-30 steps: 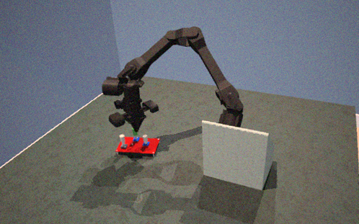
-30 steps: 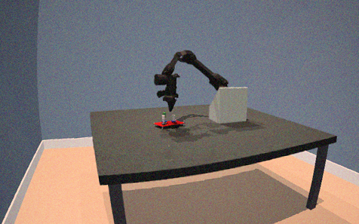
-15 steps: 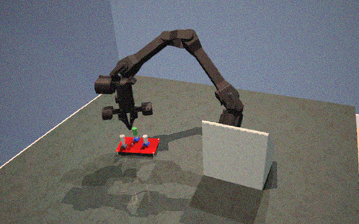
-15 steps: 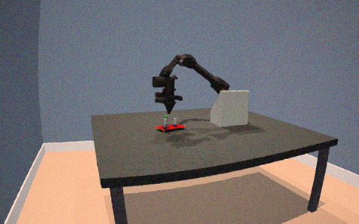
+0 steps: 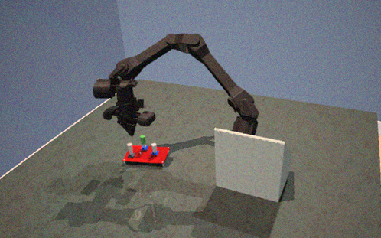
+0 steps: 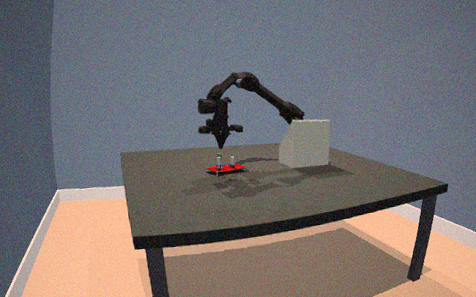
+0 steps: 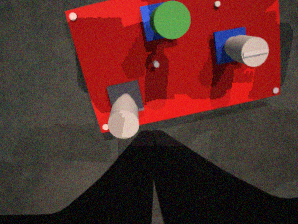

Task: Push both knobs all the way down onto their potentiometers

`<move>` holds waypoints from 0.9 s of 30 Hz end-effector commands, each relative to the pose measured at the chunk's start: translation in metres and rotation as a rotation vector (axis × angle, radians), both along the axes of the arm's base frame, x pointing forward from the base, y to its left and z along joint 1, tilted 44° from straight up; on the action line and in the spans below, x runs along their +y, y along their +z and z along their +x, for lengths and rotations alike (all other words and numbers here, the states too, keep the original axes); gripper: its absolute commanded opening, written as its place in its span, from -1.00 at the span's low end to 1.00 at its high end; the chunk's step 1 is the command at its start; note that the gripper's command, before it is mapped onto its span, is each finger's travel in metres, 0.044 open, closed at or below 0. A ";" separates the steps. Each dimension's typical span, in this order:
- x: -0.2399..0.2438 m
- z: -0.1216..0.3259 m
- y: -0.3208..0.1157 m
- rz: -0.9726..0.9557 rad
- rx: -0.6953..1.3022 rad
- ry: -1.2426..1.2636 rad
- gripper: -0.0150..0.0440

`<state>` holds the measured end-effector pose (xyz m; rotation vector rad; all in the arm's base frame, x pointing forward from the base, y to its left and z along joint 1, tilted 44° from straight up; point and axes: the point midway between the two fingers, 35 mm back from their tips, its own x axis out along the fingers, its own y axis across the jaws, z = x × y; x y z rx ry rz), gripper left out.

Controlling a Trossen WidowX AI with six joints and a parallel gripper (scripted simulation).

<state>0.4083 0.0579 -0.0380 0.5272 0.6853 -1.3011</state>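
The red circuit board (image 5: 142, 159) (image 6: 240, 168) (image 7: 187, 75) stands on short legs. A green knob (image 5: 143, 139) (image 7: 172, 20) is above a blue potentiometer (image 7: 148, 31). A white slotted knob (image 5: 153, 146) (image 6: 232, 158) (image 7: 255, 51) is upright above another blue potentiometer (image 7: 221, 54). A plain white knob (image 5: 130, 147) (image 7: 123, 125) stands above a grey potentiometer (image 7: 119, 92) at the board's corner. How far down each knob sits is too small to tell. My gripper (image 5: 131, 134) (image 6: 221, 148) (image 7: 150, 140) is shut and empty, above the board; in the wrist view its tips are just right of the plain white knob.
A large pale block (image 5: 250, 164) (image 6: 306, 143) stands right of the board, in front of the arm's base. Small light pins (image 7: 156, 64) (image 7: 217, 4) show on the board. The arm's shadow falls across the table (image 5: 335, 187) (image 6: 172, 214).
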 end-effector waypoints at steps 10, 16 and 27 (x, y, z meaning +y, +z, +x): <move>0.016 0.011 0.001 0.053 -0.275 -0.306 -0.49; 0.014 0.011 -0.001 0.053 -0.275 -0.306 -0.49; 0.000 0.013 -0.015 0.052 -0.276 -0.306 -0.49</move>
